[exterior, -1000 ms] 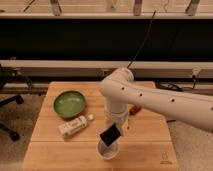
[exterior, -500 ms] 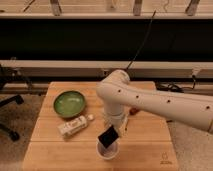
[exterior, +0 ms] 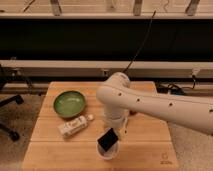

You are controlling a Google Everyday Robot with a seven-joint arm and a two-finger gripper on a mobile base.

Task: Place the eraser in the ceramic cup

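Arm has swung slightly left and down over the last second. Tool (exterior: 114, 131) now sits directly above the ceramic cup (exterior: 108, 151), about where it was earlier. Eraser (exterior: 107, 139), tilted, has barely changed height; its bottom edge still overlaps the cup's rim.

Warm dim indoor light, soft blur thruout; gripper (exterior: 111, 134) low-center, dark bkgd band above.
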